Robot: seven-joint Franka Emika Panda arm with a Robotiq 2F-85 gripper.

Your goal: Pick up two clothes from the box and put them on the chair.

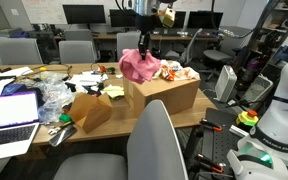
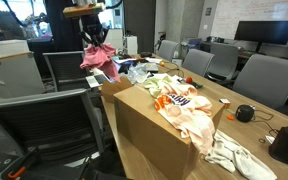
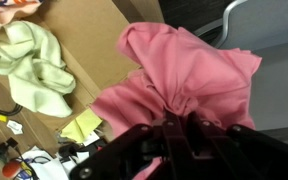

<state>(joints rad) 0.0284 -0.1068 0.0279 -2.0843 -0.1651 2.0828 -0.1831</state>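
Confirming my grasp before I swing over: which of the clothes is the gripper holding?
The bright pink garment, bunched in the shut gripper and hanging below it. The peach lettered garment lies draped over the box; the yellow-green cloth lies loose.

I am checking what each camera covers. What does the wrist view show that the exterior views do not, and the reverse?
Only the wrist view: a close look at the tool pinching the gathered folds of the pink garment.
Only the exterior views: the open laptop, the large cardboard box seen whole, and the row of monitors at the back.
Shared: the pink garment hanging from the shut tool.
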